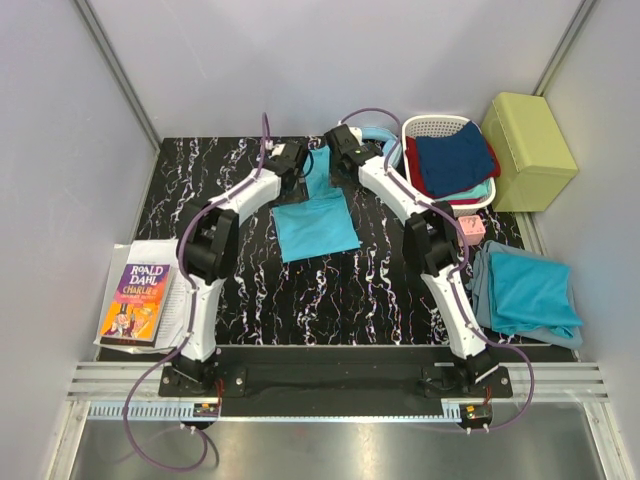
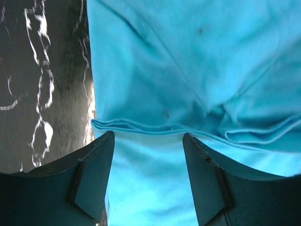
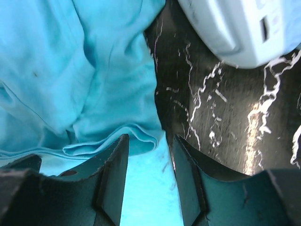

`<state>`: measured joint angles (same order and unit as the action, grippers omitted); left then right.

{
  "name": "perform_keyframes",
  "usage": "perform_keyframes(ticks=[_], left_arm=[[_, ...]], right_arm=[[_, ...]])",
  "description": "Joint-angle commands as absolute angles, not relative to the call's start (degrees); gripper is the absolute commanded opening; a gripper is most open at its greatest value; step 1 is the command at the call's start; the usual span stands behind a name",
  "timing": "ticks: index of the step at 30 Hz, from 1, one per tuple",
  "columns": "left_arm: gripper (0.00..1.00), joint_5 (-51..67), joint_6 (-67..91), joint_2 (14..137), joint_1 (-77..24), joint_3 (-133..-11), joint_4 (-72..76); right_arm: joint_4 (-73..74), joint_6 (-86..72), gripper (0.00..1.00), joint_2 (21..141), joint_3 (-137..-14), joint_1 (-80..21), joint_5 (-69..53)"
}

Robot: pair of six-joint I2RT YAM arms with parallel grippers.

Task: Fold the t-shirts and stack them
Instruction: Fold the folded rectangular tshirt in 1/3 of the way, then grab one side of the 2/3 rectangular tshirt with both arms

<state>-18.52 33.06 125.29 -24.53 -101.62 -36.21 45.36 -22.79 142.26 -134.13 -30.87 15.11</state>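
Over at the left edge of the table (image 1: 180, 190) there's a Roald Dahl book (image 1: 138, 299) lying on some loose papers (image 1: 181, 290).

The left gripper (image 1: 292, 158) is reaching toward the far edge, about the middle. In its wrist view the jaws are clearly apart, with nothing pinched. A folded hem of cloth runs right across the fingertips and there's more cloth under the gap.

The turquoise t-shirt (image 1: 315, 228) lies half folded in the middle of the table. A narrower bit of it runs up toward the far edge, between the two grippers.

The right gripper (image 1: 345, 150) is just on the other side of that strip. Its jaws are apart too and clamped on nothing. The rolled shirt edge sits by one fingertip, with bare table under the other.

Just past it are pale blue headphones (image 1: 380, 131). Next comes a white basket (image 1: 440, 125) at the far right corner with dark blue and red clothes in it, and a small pink thing (image 1: 470, 228) near it.

Off the far right corner is a yellow-green box (image 1: 525, 150). The pile of folded t-shirts (image 1: 525, 290) sits at the right edge, nearer the front.
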Motion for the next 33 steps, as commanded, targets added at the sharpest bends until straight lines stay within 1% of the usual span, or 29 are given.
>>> perform_keyframes(ticks=[1,8,12,15,17,18,19,20,21,24,25,28,33], left_arm=[[0.65,-17.14,32.43,127.7,-22.85,-107.75,-35.24],[0.67,-16.79,30.76,132.53,-21.54,-114.25,-36.3],[0.67,-17.31,31.29,132.9,-20.39,-115.76,-38.06],[0.7,-19.24,31.81,126.67,-20.48,-111.02,-37.97],[0.71,-19.86,33.3,119.56,-20.57,-104.7,-37.45],[0.72,-20.12,33.66,116.83,-20.83,-99.11,-36.92],[0.72,-20.21,34.01,111.15,-21.09,-96.01,-35.17],[0.73,-20.48,34.27,108.31,-21.44,-92.67,-34.03],[0.74,-20.83,34.71,103.41,-22.14,-86.98,-33.14],[0.74,-19.69,35.94,96.97,-24.68,-78.61,-31.64],[0.74,-19.51,36.47,95.9,-25.65,-76.92,-31.64],[0.74,-18.81,38.4,93.34,-29.52,-70.94,-30.59],[0.73,-18.11,40.16,95.18,-34.62,-67.24,-29.53]], right_arm=[[46.05,-22.94,0.5,142.21,-138.52,-30.23,13.28],[45.88,-23.03,0.5,139.05,-132.99,-30.5,12.92],[44.04,-22.59,0.5,133.62,-126.15,-31.28,13.79],[42.55,-22.32,0.5,127.81,-120.08,-31.73,15.03],[41.84,-22.85,0.51,122.38,-113.86,-31.99,15.29],[41.31,-22.94,0.51,120.69,-111.64,-32.34,15.38],[41.22,-23.46,0.51,119.11,-109.45,-32.52,15.82],[40.96,-23.73,0.52,116.05,-104.99,-32.78,15.99],[40.0,-23.73,0.52,114.62,-102.59,-33.39,15.74],[37.89,-24.87,0.52,110.49,-94.15,-34.45,15.56],[37.53,-25.83,0.52,109.87,-91.09,-34.71,15.21],[36.92,-27.42,0.52,109.51,-86.85,-35.15,13.19],[36.48,-28.3,0.5,111.71,-84.82,-35.59,11.34]])
